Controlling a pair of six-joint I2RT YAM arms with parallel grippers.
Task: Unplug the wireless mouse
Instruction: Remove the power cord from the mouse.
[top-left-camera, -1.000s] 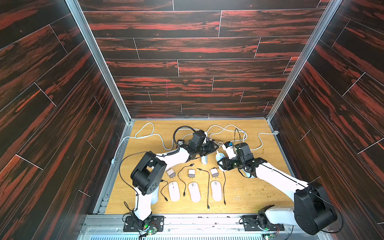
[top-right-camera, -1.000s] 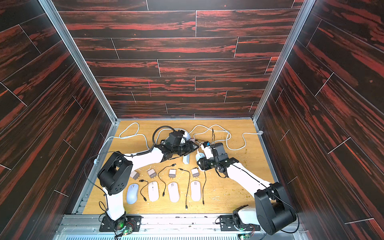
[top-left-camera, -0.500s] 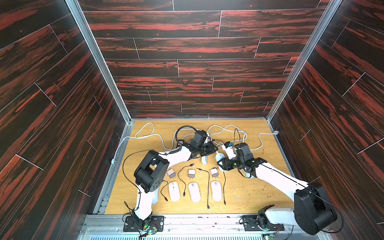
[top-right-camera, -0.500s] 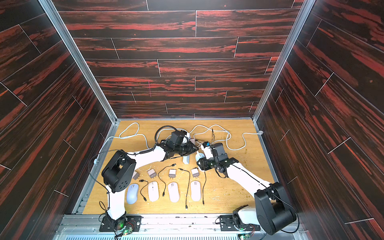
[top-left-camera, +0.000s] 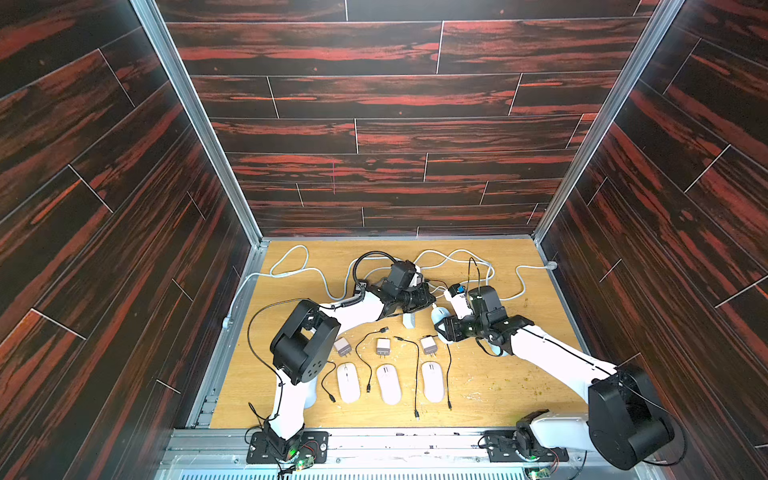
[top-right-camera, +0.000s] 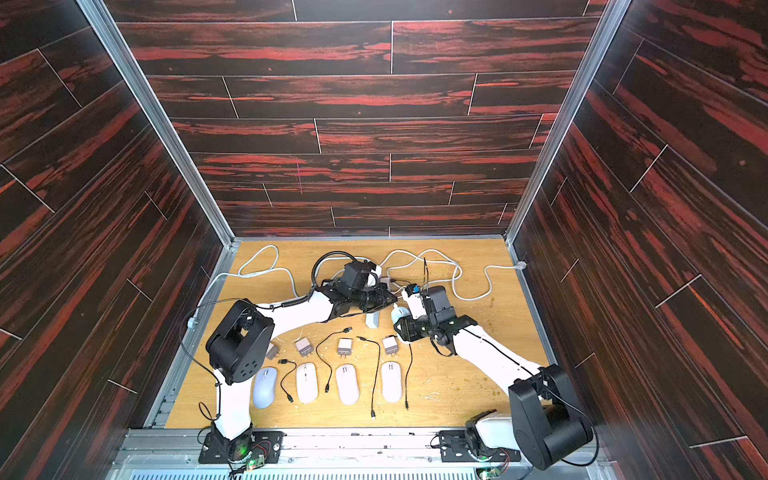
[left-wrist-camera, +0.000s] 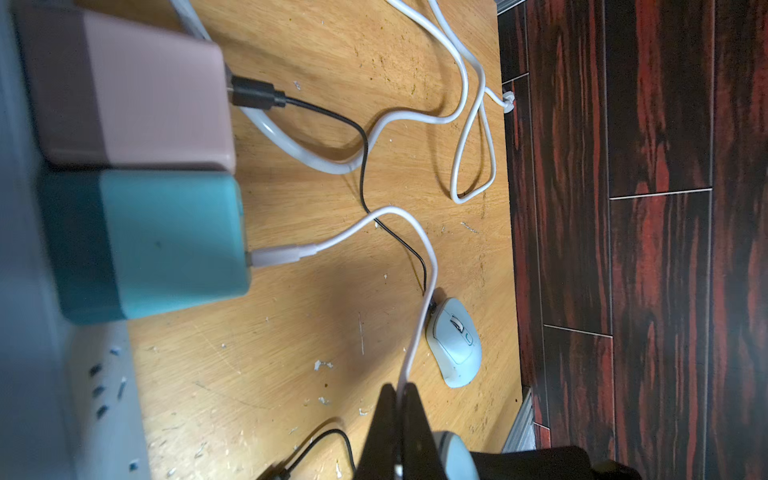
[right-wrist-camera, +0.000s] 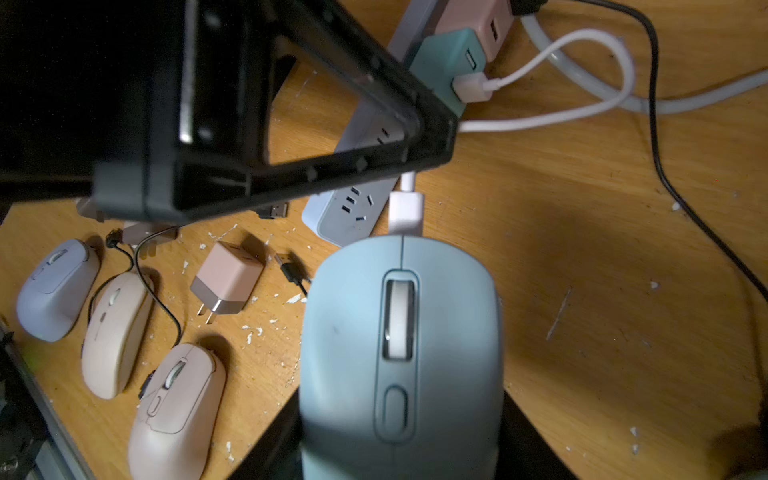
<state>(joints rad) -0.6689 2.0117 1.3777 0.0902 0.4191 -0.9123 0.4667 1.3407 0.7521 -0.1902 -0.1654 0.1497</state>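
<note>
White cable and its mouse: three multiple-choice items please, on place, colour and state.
1. The white cable runs from the held mouse to:
A) the pink charger
B) the teal charger
C) nothing, its end lies loose

2. The held mouse, in the right gripper, is:
A) pink
B) blue
C) black

3. The left gripper's jaws are:
A) shut on the white cable
B) wide open
C) shut on a pink mouse

Answers: B, its plug sits in the teal block; B, the right wrist view shows a blue shell; A, the cable is pinched between closed jaws.
</note>
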